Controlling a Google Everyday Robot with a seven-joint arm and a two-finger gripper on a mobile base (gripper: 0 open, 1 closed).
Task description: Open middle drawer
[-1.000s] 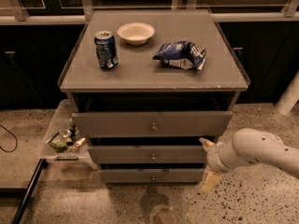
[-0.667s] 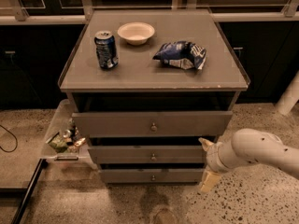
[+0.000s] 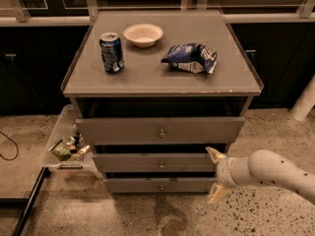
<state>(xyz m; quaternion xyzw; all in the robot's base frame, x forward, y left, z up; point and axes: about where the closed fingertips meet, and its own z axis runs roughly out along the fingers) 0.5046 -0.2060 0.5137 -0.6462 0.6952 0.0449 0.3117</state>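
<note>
In the middle of the grey cabinet point(image 3: 83, 82) sits the middle drawer point(image 3: 128, 162), the second of three. Its front is flat and plain, with one small round knob point(image 3: 161, 165) in the centre. A dark strip shows above the front. I cannot tell how far out the drawer is.

Just to the right of it is the gripper point(image 3: 215, 175). Its two pale fingers point(image 3: 215, 155) are spread wide apart and hold nothing. The upper finger is at the right end of the middle drawer's front. The lower finger points down, near the right end of the bottom drawer point(image 3: 133, 185). The white arm point(image 3: 275, 171) comes in from the right side.

The top drawer point(image 3: 123, 130) is above and has a taller front. It is pulled out a bit, with a dark gap over it.

On top of the cabinet stand a blue can point(image 3: 112, 52) on the left and a white bowl point(image 3: 143, 34) behind it. A crumpled blue bag point(image 3: 191, 58) lies to the right.

A clear bin point(image 3: 58, 132) with small things in it sits on the floor point(image 3: 147, 215), touching the cabinet's left side.
</note>
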